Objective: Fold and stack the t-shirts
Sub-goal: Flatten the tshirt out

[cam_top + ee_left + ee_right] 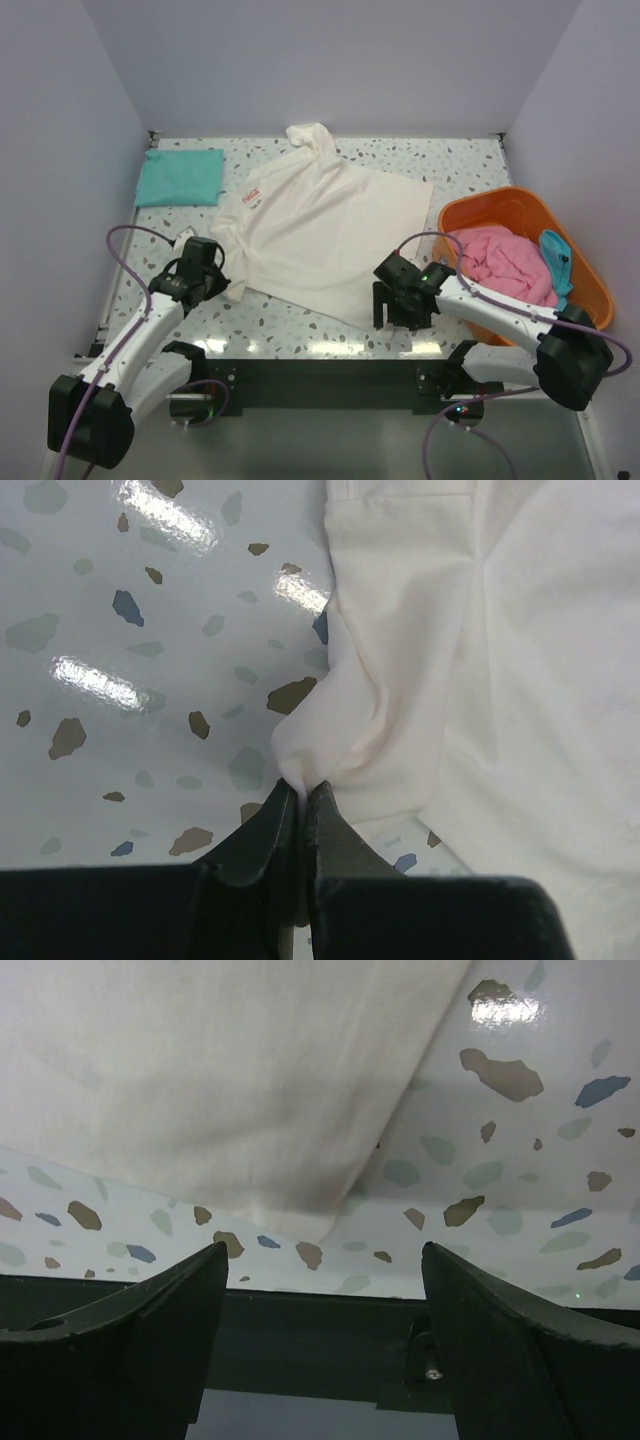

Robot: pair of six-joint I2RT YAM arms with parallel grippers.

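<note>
Printed matter, one entry: a small red print on the chest of the cream t-shirt, seen in the top view only. Its characters are too small to read. No other lettering, label, brand or number is legible in any view.

Tiny red chest lettering on cream t-shirt: illegible.

High rear overview; both wrist views close on cream shirt
</note>
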